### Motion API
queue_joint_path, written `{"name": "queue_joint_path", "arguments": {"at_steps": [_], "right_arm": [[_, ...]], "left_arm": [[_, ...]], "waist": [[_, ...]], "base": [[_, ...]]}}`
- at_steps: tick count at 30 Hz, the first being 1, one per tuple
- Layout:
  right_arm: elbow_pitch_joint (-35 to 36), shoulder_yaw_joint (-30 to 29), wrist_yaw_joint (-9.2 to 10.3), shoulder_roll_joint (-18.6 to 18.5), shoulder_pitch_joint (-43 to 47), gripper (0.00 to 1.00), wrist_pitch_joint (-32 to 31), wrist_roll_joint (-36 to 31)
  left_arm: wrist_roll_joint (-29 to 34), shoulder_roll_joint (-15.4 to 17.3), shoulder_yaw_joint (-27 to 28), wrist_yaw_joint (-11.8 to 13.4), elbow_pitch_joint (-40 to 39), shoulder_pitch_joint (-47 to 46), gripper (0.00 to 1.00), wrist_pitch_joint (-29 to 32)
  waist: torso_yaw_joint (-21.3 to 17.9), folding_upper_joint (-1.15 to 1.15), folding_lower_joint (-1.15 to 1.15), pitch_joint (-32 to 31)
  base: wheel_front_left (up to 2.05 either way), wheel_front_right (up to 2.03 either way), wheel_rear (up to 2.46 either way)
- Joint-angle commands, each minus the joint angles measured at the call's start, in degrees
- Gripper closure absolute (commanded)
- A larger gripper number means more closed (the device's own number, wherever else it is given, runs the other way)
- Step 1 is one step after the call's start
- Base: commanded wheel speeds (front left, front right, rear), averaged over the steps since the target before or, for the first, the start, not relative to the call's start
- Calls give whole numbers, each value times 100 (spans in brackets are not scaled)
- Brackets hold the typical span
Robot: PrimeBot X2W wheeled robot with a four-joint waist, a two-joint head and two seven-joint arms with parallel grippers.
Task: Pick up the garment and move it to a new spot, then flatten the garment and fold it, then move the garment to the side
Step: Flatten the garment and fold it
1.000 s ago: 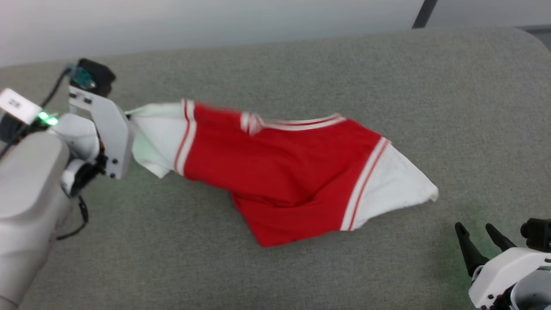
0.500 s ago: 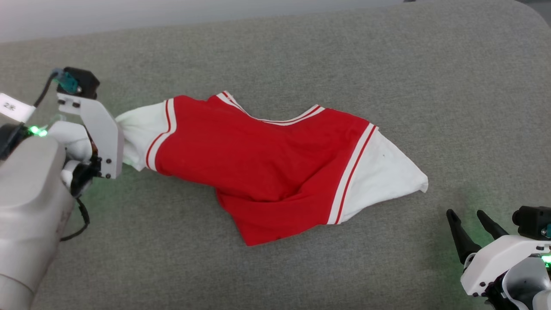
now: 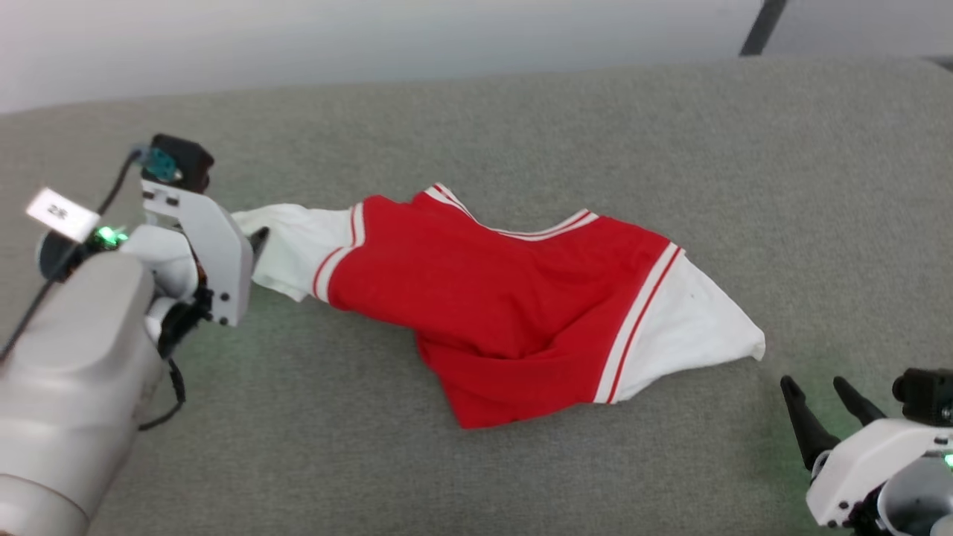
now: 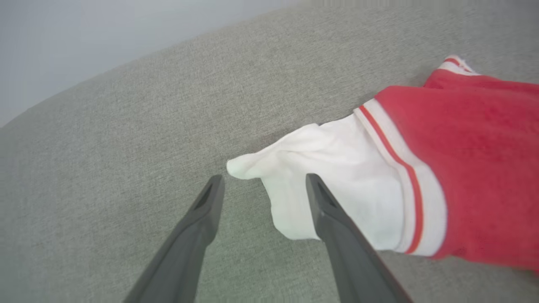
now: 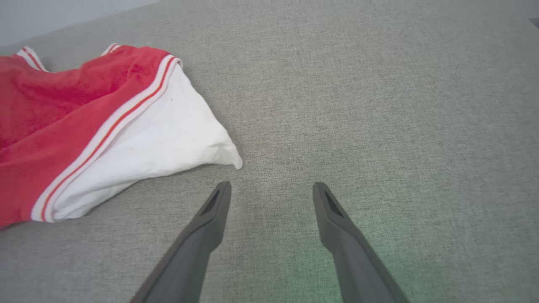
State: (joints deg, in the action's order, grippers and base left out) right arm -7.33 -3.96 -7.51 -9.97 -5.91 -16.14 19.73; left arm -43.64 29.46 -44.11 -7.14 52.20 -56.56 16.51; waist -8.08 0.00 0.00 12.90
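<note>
Item: garment (image 3: 506, 298), red body, white sleeves, red-and-white striped trim.
Location: lies rumpled across the middle of the grey worktop (image 3: 521, 112), one sleeve toward the left edge, the other toward the near right corner. Red body bunched and doubled under on the near side. No numerals in sight.
Left tool (image 4: 264, 179): open, fingers spread either side of the left sleeve's tip, one finger crossing over the white cloth. Nothing pinched.
Right tool (image 5: 273, 185): open and empty, low over bare worktop near the right sleeve's point, apart from it.
Progress, as judged: rests wholly on the worktop, free of either tool, so the move to a new spot looks done. Flattening not yet done: creased, with cloth tucked beneath. Folding and moving to the side both remain.
Next, likely: take hold at both sleeves or the hem and spread flat.
</note>
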Motion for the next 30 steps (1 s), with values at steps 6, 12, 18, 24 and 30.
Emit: {"name": "queue_joint_path", "arguments": {"at_steps": [6,12,18,24,30], "right_arm": [[44,-21,4,-12,383,0,-35,3],[178,4,4,11,708,0,-7,22],[330,9,4,-43,877,0,116,75],[366,-2,4,-128,864,0,187,91],[401,45,4,-231,680,0,158,121]], "left_arm": [[-92,13,-186,-31,-360,452,0,-437],[-167,70,-212,-34,-887,944,0,-903],[-323,225,-33,185,-1667,1493,0,-1408],[-393,412,65,358,-2228,1769,0,-1552],[-511,503,112,477,-2588,1787,0,-1365]], "waist": [[513,0,0,-779],[820,0,0,-1261],[1103,0,0,-1479],[1252,0,0,-1509],[1234,0,0,-1408]], "base": [[0,0,0],[0,0,0],[0,0,0],[0,0,0],[0,0,0]]}}
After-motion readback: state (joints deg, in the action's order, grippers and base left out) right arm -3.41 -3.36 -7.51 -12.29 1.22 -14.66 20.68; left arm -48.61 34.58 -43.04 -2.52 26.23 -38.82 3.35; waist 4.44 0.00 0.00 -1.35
